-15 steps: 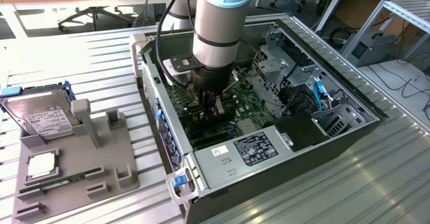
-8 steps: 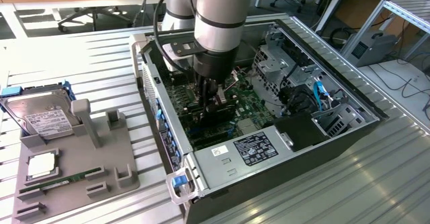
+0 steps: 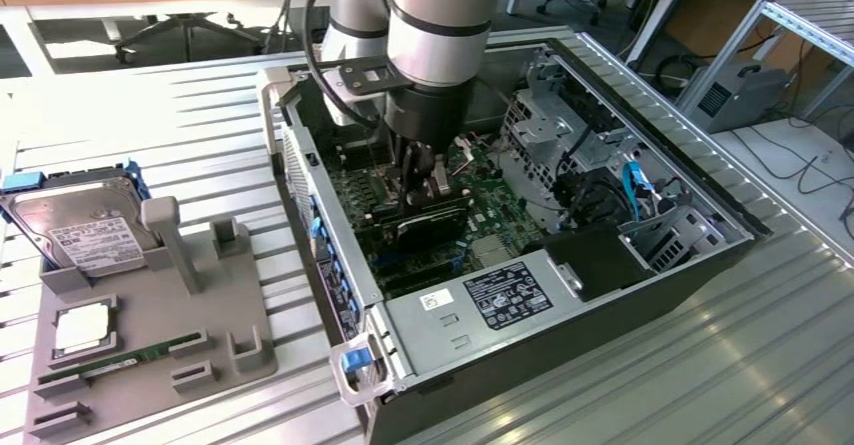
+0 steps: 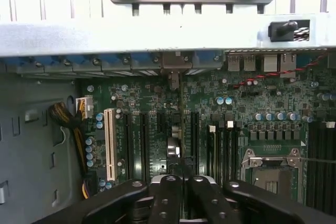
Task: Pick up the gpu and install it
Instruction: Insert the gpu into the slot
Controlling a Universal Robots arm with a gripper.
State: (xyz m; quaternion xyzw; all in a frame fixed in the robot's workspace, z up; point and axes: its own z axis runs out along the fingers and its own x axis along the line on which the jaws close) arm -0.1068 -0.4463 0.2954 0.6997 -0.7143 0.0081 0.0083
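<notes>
— While the gpu (image 3: 424, 227) stands edge-on in the motherboard (image 3: 501, 215) inside the open computer case (image 3: 694, 200), how is it being gripped?

— It is between the gripper (image 3: 422, 187) fingers, still closing on its upper edge; seen from the wrist, the card (image 4: 180, 129) is lined up with a slot.

— How should it be handled?

— It is judged light, stiff and fragile; the board's edge should be held, never its components.

— And the fixture (image 3: 147, 335)?

— The hard drive (image 3: 80, 235) and RAM stick (image 3: 118, 361) are left on it.
</notes>
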